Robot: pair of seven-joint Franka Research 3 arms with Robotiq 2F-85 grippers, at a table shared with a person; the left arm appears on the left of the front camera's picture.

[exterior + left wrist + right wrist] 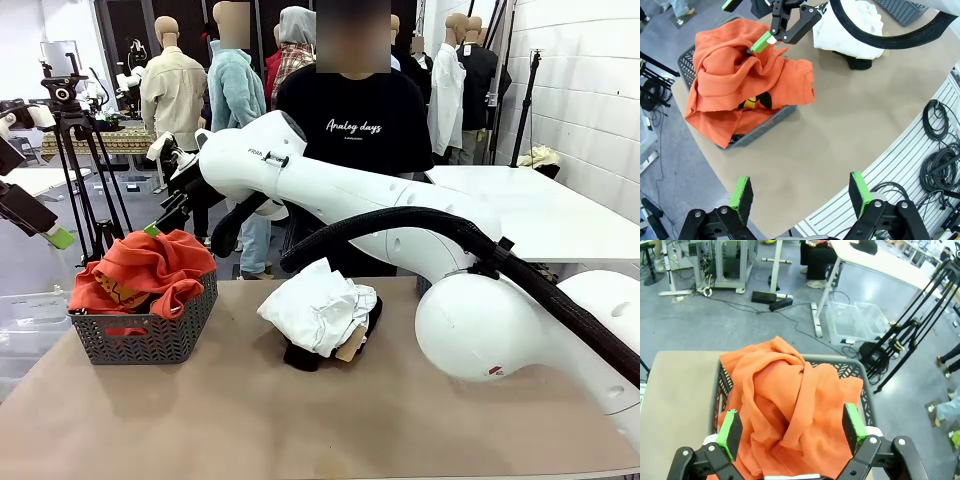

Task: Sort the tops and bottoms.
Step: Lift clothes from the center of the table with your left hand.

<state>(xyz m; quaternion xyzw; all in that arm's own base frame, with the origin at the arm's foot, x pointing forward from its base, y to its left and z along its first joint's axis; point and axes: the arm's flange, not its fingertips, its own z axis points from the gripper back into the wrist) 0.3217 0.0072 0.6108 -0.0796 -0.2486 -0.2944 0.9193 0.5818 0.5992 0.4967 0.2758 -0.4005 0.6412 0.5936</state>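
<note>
Nearest to you, the table [300, 430] shows its bare brown surface, and the thick white lower joint of the right arm [480, 320] stands over its right side. A little farther in, on the left part of the table, you find the grey basket [150, 338]. The orange-red top [150, 262] lies crumpled in it, piled above the rim and hanging over the edges. To the right of the basket and apart from it, the white top [320, 300] lies in a bunched heap on the black bottoms [300, 358]. These show only at the near edge and at the right side of the heap. The right arm rises over this heap and reaches across to the left. Your right gripper [792, 432] hangs over the basket with its jaws wide apart and grips nothing, and its green pads [730, 434] stand at either side of a fold of the orange-red top. One pad is very close to the cloth, but you cannot tell whether it touches. Your left gripper [800, 195] is also wide open and empty, held high above the table edge beside the basket. At the far side a person [350, 120] in a black T-shirt stands behind the arm, and a tripod [85, 170] stands on the floor at the far left.
</note>
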